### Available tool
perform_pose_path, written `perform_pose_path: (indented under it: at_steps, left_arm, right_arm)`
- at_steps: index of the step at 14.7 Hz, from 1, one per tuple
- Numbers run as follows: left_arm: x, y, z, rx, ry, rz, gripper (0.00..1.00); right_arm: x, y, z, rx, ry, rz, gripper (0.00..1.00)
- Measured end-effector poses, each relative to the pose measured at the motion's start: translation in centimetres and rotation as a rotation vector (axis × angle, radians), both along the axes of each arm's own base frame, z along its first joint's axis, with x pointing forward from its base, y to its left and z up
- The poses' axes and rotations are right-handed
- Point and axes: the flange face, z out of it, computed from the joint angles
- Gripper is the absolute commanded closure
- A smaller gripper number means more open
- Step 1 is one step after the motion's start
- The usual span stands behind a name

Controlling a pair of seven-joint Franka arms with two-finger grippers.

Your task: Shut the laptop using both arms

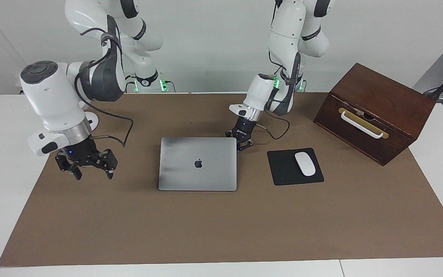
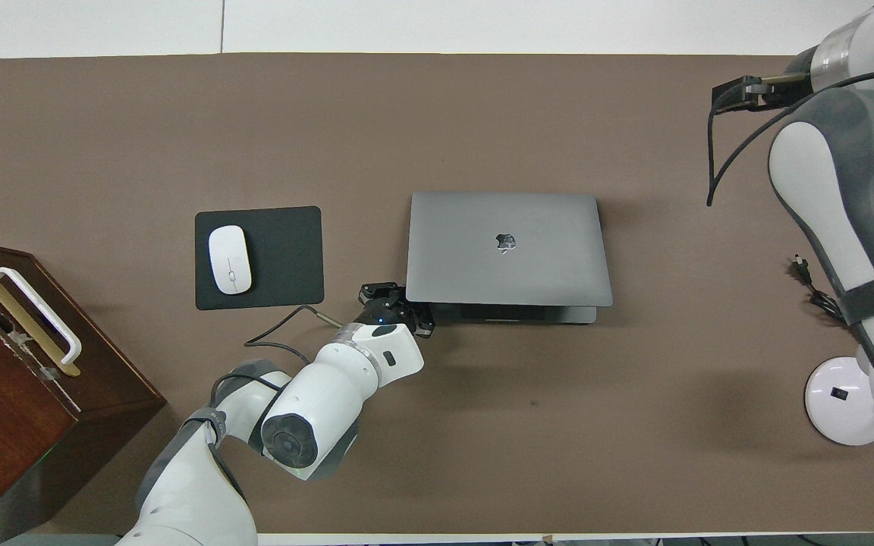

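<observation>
The silver-grey laptop (image 1: 197,163) lies in the middle of the brown mat, apple logo up. Its lid is almost down: in the overhead view the lid (image 2: 509,246) sits a little above the base, and a dark strip of the base shows under the edge nearer the robots. My left gripper (image 1: 240,143) is low at the lid's corner nearer the robots, toward the left arm's end. Its fingers are closed together at that corner, which also shows in the overhead view (image 2: 399,307). My right gripper (image 1: 87,163) is open and empty, in the air over the mat beside the laptop, toward the right arm's end.
A black mousepad (image 1: 285,171) with a white mouse (image 1: 305,164) lies beside the laptop toward the left arm's end. A dark wooden box (image 1: 375,111) with a white handle stands past it. A cable trails from the left wrist (image 1: 279,132).
</observation>
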Motion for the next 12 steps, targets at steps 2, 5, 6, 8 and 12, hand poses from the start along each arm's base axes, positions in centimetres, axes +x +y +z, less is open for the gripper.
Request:
perform_pose_path:
  at_steps: [2, 5, 6, 8, 12]
  left_arm:
    - [0.1, 0.5, 0.1, 0.003, 0.005, 0.012, 1.0]
    - [0.4, 1.1, 0.7, 0.024, 0.049, 0.033, 1.0]
    - [0.6, 1.3, 1.3, 0.032, 0.068, 0.041, 1.0]
    - [1.1, 2.0, 3.3, 0.053, 0.107, 0.06, 1.0]
    - [1.5, 3.9, 8.0, 0.098, 0.195, 0.092, 1.0]
  right_arm:
    - [-1.1, 0.1, 1.9, -0.002, 0.013, 0.005, 0.0]
    - [-3.2, 0.2, 4.6, -0.002, 0.055, 0.004, 0.0]
    - [-4.2, 0.2, 5.8, -0.002, 0.066, 0.003, 0.0]
    - [-6.7, 0.0, 9.3, -0.002, 0.078, -0.002, 0.0]
    - [-10.7, -1.6, 14.3, 0.002, 0.065, -0.031, 0.0]
